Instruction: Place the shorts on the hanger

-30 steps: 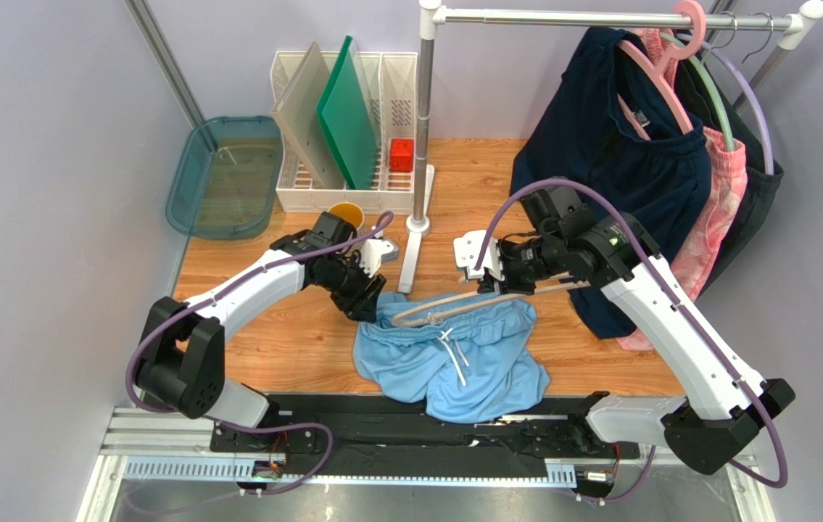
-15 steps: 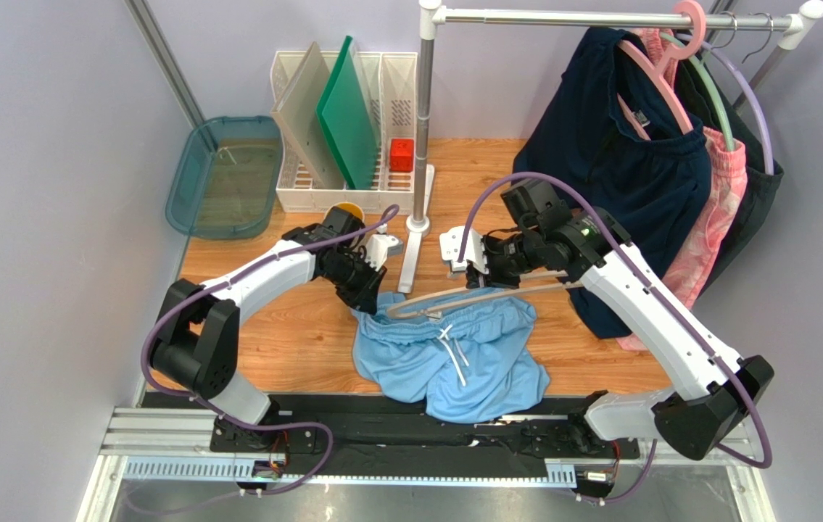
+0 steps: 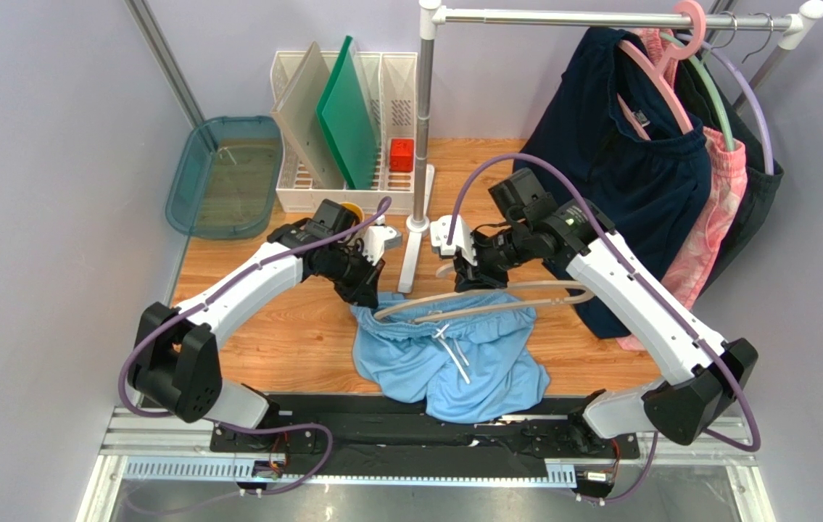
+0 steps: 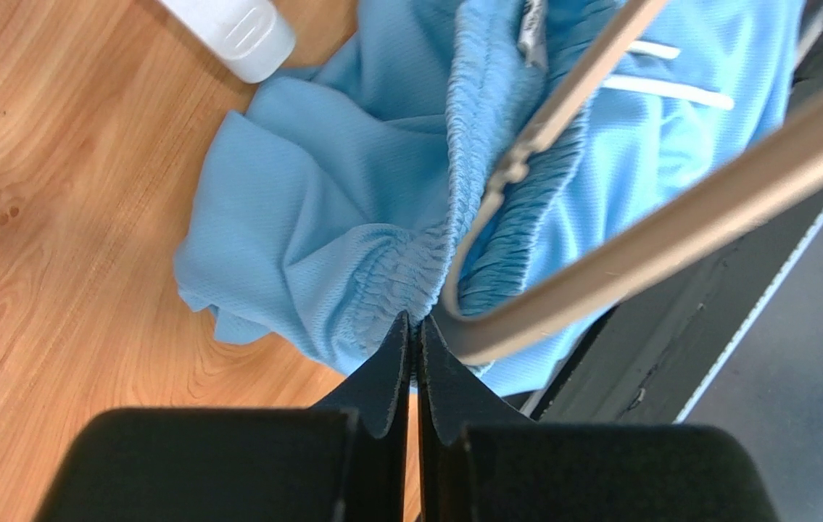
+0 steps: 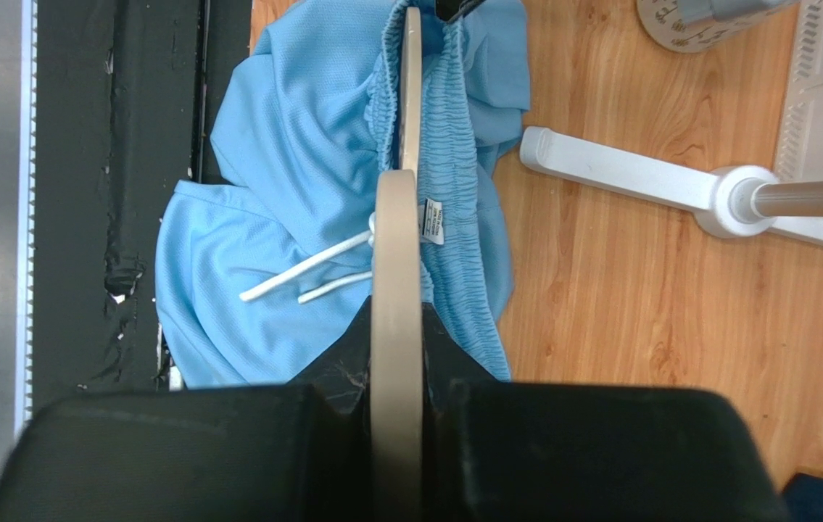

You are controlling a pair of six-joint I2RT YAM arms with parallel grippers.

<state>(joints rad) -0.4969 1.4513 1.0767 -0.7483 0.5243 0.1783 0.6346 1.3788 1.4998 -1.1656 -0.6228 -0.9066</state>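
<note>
The light blue shorts (image 3: 459, 364) lie crumpled on the wooden table's near edge, with the white drawstring on top. My left gripper (image 3: 368, 289) is shut on the shorts' gathered waistband (image 4: 383, 277) at its left end; the jaws (image 4: 413, 322) pinch the fabric. My right gripper (image 3: 481, 272) is shut on the beige hanger (image 3: 492, 309), which lies nearly level over the shorts. In the right wrist view the hanger (image 5: 396, 250) runs straight out from the gripper (image 5: 396, 321) along the waistband of the shorts (image 5: 285, 163). In the left wrist view the hanger (image 4: 688, 218) has its looped end right beside my jaws.
A white garment rack's pole and foot (image 3: 413, 256) stand just behind the shorts. A navy garment (image 3: 623, 163) and a pink one (image 3: 715, 218) hang at the right. A dish rack (image 3: 345, 131), a yellow cup (image 3: 348, 209) and a teal tub (image 3: 225, 174) sit at back left.
My left gripper has closed on the left end of the waistband. My right arm has carried the hanger leftward, so its end now reaches the left gripper.
</note>
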